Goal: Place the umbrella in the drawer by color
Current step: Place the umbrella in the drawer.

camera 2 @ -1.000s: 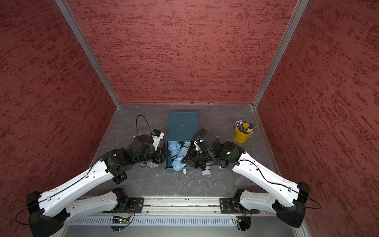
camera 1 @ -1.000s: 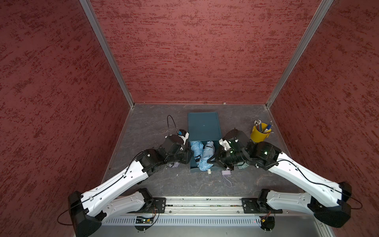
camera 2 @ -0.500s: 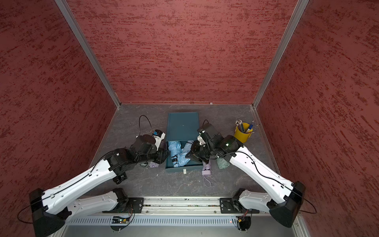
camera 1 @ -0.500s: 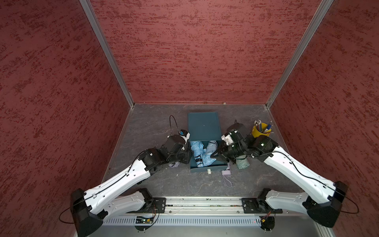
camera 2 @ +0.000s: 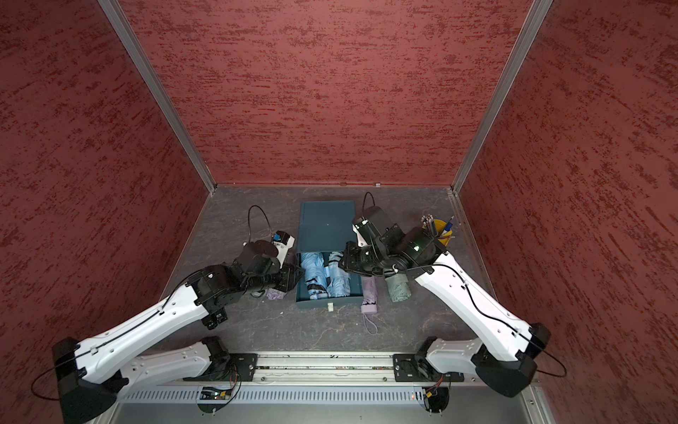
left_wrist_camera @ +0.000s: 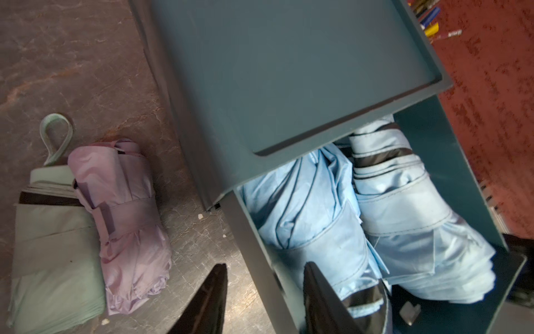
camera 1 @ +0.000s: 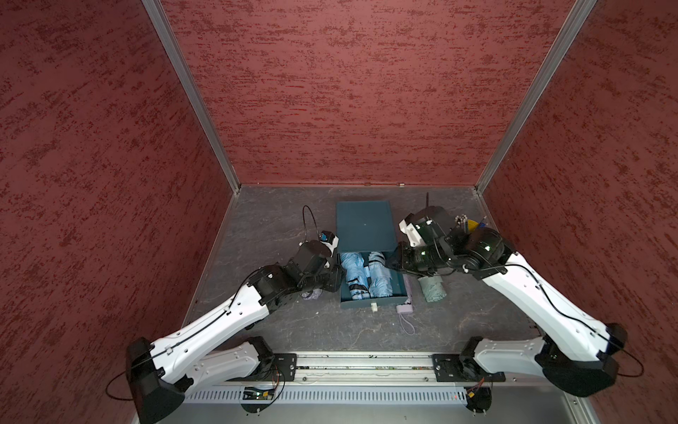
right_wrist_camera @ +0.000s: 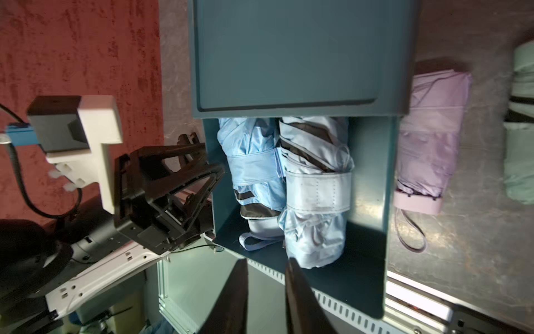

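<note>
The teal drawer (camera 1: 370, 299) (camera 2: 326, 300) stands pulled out from its cabinet (camera 1: 365, 225). Two light blue umbrellas (camera 1: 353, 270) (camera 1: 379, 279) lie side by side in it, also plain in the right wrist view (right_wrist_camera: 254, 162) (right_wrist_camera: 316, 185). My left gripper (left_wrist_camera: 265, 264) (camera 1: 335, 273) is open, straddling the drawer's left wall (left_wrist_camera: 254, 231), one finger outside, the other over a blue umbrella (left_wrist_camera: 312, 208). My right gripper (right_wrist_camera: 266, 260) (camera 1: 390, 262) hovers above the drawer's right side, jaws a little apart, holding nothing.
A lilac umbrella (camera 1: 405, 306) (right_wrist_camera: 427, 138) and a green umbrella (camera 1: 433, 288) lie right of the drawer. Another lilac umbrella (left_wrist_camera: 127, 208) and another green umbrella (left_wrist_camera: 52, 245) lie left of it. A yellow pen cup (camera 2: 442, 231) stands at the back right.
My right arm has pulled up and back from the blue umbrella in the drawer, uncovering the green umbrella to the right. The left gripper stays at the drawer's left wall, jaws slightly wider.
</note>
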Controlling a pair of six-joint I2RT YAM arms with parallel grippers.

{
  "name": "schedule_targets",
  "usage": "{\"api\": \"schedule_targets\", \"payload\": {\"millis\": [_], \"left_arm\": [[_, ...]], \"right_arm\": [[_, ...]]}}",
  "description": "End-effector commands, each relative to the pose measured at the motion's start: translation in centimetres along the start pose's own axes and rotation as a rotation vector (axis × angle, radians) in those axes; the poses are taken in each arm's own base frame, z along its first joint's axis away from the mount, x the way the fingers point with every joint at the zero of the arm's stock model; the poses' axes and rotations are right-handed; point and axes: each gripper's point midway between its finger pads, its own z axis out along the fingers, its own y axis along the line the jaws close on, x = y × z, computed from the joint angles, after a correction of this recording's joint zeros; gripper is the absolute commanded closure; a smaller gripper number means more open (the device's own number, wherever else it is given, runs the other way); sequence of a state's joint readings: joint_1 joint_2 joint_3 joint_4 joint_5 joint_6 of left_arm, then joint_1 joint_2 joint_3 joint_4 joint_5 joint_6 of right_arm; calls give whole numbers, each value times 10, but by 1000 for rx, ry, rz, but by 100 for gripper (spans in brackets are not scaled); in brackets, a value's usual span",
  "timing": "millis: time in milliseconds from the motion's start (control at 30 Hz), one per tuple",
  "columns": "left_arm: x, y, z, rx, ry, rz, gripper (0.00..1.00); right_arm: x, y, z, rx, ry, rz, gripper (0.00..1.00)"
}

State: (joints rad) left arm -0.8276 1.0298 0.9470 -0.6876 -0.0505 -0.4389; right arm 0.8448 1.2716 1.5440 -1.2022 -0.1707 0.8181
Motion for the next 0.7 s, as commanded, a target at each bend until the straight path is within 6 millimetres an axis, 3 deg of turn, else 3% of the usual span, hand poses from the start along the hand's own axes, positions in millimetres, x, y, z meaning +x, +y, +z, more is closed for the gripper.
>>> {"api": "schedule_targets", "payload": {"millis": [0, 100, 333, 500, 667], "left_arm": [[-22, -6, -9, 24, -58, -30, 45], [-37, -8, -16, 49, -91, -65, 41], [-64, 11, -23, 55, -147, -190, 40], [-71, 14, -21, 64, -153, -187, 36], [-73, 12, -17, 76, -155, -173, 31]], "right_arm": [[8, -15, -10, 114, -73, -147, 80], [17, -17, -14, 125, -119, -210, 83], [44, -17, -3, 171, -182, -301, 79], [57, -14, 4, 222, -234, -364, 59], [66, -13, -2, 250, -312, -407, 50]]}}
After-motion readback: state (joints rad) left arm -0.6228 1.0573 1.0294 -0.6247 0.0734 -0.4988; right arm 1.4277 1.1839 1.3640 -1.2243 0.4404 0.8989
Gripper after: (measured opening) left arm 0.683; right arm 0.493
